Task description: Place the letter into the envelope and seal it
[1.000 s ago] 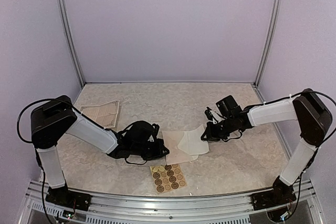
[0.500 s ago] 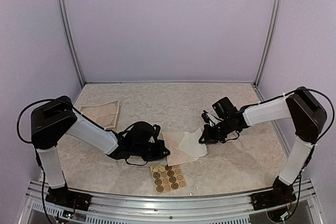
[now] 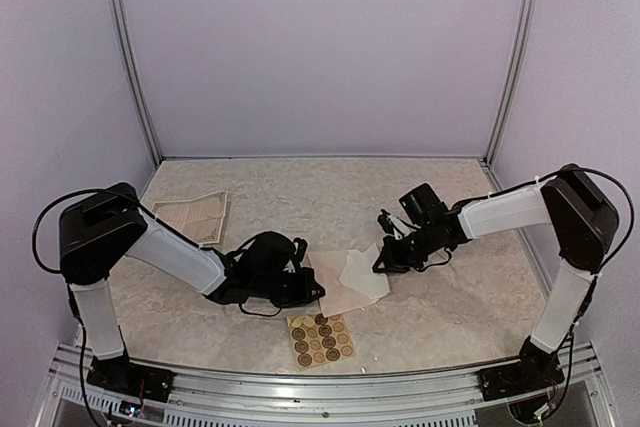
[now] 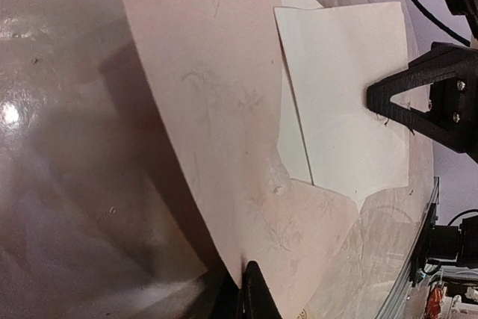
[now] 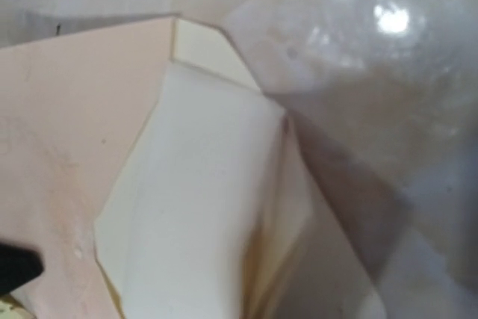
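Right claw [image 3: 381, 263] has slid left, and the white letter [image 3: 362, 273] with it. Shallow tray [image 3: 195, 215] far left. Left claw [image 3: 316, 292] pinches envelope [image 3: 333, 289] edge, mid-tabletop [image 3: 300, 187]. Sticker sheet [image 3: 320, 338] shows in top view, a corner of it in right wrist view. Left wrist view shows right claw clamped on letter.

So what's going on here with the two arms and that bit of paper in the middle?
A robot is putting a letter into an envelope. The left gripper is shut on one edge of the tan envelope, steadying it. The right gripper is shut on the folded white letter, which lies at the envelope's open side, mostly showing. Nothing is sealed yet: the sticker sheet lies untouched at the front.
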Tool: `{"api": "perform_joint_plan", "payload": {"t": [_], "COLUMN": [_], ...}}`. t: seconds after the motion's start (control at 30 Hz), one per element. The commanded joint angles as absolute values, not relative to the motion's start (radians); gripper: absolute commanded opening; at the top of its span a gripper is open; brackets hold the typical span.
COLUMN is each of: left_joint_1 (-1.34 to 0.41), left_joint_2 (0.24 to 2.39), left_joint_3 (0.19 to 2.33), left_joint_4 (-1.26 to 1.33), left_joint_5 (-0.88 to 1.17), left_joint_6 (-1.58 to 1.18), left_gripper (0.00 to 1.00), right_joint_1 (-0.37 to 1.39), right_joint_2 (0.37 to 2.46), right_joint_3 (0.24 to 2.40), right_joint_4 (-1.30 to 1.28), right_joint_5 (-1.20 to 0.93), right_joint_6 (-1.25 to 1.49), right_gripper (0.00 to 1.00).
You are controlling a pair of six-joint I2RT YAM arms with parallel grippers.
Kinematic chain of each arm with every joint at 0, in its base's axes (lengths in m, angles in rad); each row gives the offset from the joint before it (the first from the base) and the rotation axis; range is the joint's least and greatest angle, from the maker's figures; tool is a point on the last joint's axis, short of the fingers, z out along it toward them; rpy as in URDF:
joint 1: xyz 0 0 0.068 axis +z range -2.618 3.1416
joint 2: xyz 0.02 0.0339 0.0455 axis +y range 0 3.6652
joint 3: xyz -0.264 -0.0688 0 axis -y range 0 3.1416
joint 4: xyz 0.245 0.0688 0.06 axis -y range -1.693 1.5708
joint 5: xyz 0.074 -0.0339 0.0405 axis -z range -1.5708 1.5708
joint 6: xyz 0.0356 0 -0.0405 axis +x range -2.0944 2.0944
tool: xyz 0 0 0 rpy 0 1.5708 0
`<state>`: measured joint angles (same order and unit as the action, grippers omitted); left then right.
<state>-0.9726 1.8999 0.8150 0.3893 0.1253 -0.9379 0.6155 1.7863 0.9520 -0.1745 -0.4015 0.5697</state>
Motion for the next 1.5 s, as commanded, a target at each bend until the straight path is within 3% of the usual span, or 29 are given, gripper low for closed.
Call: {"api": "perform_joint_plan", "payload": {"t": [0.0, 0.77, 1.47], "left_joint_1": [-0.979, -0.986, -1.041], "left_joint_2": [1.92, 1.829, 1.841], "left_joint_3": [0.844, 0.764, 0.803], "left_joint_4": [0.397, 0.466, 0.467], "left_joint_5": [0.14, 0.08, 0.085], "left_joint_6": [-0.922, -0.909, -0.802], "left_gripper": [0.02, 0.02, 0.0], "right_joint_1": [0.632, 0.636, 0.636], "right_joint_2": [1.816, 1.692, 1.719], "right_joint_3": [0.967, 0.894, 0.912], "right_joint_4": [-0.16, -0.2, -0.198], "right_joint_5": [-0.437, -0.316, -0.37], "right_joint_6": [0.567, 0.62, 0.616], "right_gripper": [0.0, 0.0, 0.0]}}
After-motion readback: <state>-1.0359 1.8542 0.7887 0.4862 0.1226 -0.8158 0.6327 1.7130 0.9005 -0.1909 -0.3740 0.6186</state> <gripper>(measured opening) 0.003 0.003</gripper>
